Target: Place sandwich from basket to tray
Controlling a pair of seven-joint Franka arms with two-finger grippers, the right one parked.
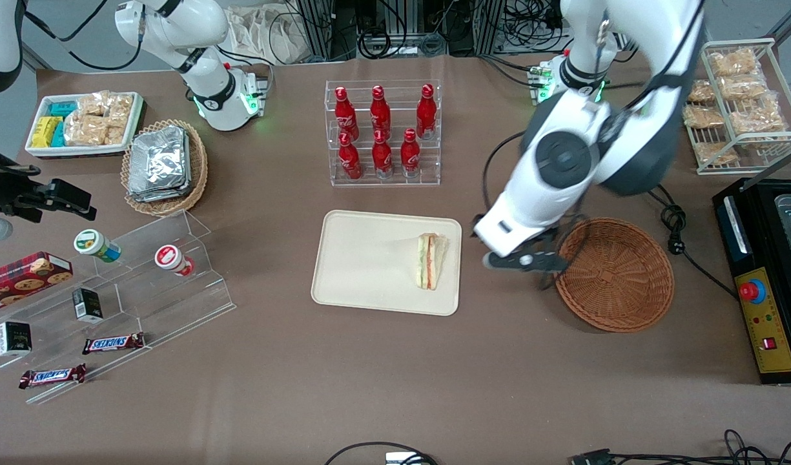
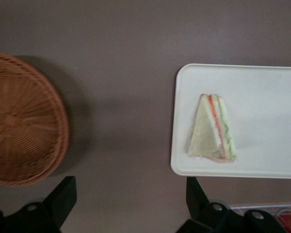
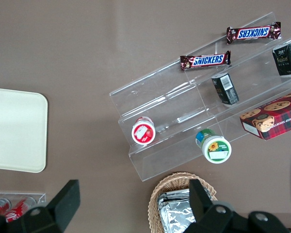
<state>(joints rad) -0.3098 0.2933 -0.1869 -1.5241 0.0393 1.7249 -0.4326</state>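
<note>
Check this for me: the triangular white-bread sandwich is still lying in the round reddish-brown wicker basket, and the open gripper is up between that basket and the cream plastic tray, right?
Not quite. The triangular white-bread sandwich lies on the cream plastic tray, not in the round reddish-brown wicker basket, which holds nothing; front and left wrist views both show this. The rest is right: the left gripper is open, above the table between basket and tray.
</note>
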